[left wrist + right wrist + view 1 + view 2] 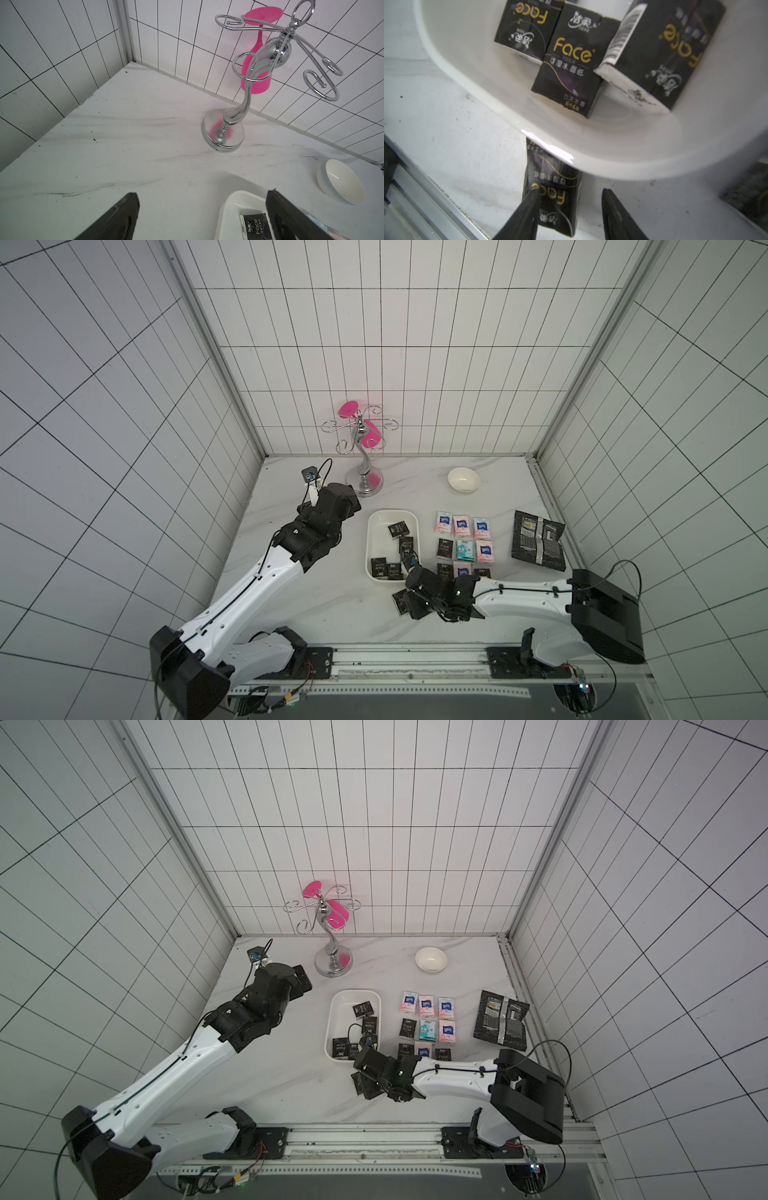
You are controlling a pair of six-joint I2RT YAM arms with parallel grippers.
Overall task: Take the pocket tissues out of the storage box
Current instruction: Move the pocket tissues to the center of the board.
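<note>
Black "Face" pocket tissue packs (pixel 397 529) lie in the shallow white plastic storage box (pixel 379 526); pink, teal and black packs (pixel 461 525) sit rowed just beside it. The right gripper (pixel 571 191), jaws apart, gripping nothing, hovers over one black pack (pixel 550 182) outside the box's near rim, its wrist hiding that end in both top views. The left gripper (pixel 201 216) hangs wide open, empty, near a chrome cup stand (pixel 365 485).

storage box (pixel 371 547), black pocket tissues (pixel 397 529) inside — more packs (pixel 461 526) beside it
</note>
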